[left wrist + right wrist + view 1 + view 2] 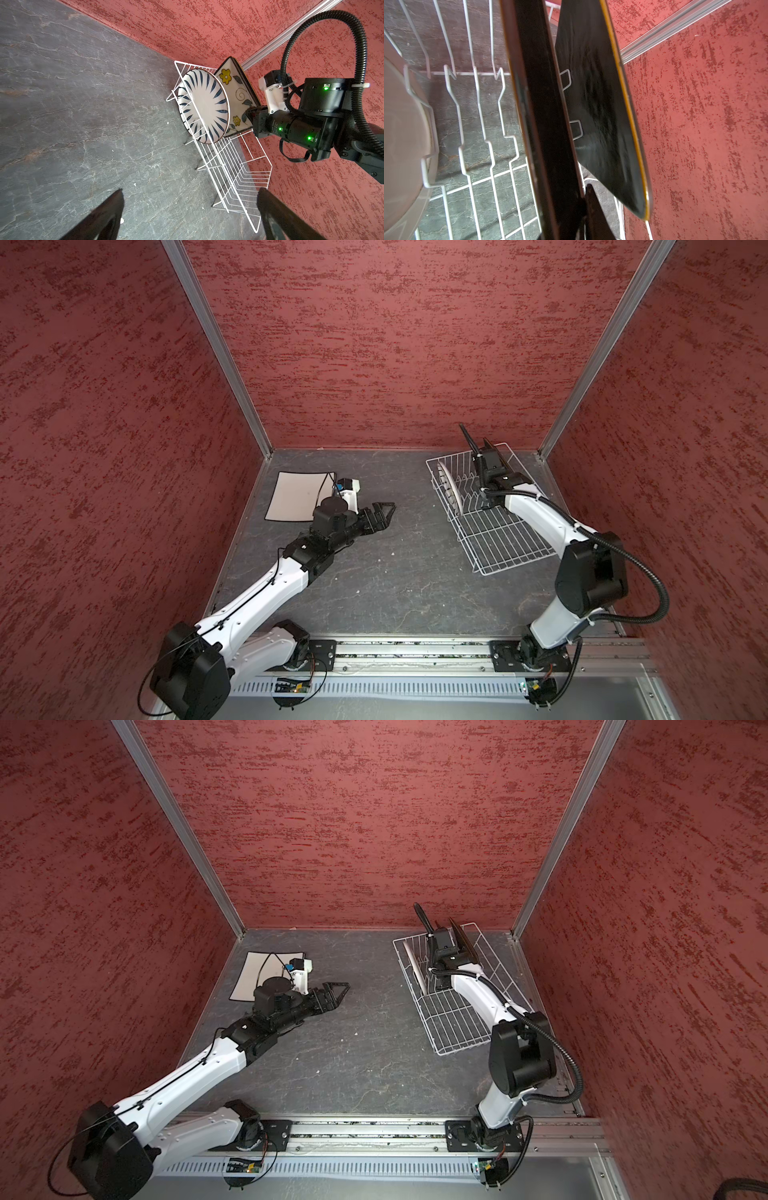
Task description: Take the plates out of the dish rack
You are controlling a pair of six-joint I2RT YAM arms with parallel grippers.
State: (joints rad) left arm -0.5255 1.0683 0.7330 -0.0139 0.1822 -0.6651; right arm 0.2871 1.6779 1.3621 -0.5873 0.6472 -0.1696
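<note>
At the dish rack (498,531), our right gripper (250,112) clamps the rim of a square plate (546,124); we judge it stiff, slippery, breakable. Left gripper (386,510) gapes, empty.

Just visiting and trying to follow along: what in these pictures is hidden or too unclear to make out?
Cream plate: in both top views the left arm covers one corner.
Right claw: in both top views its tips are lost among dark plates.
Round plate: right wrist view shows it blurred and cut by the edge.
Black plate: in the left wrist view only its edge shows behind the floral plate.
</note>
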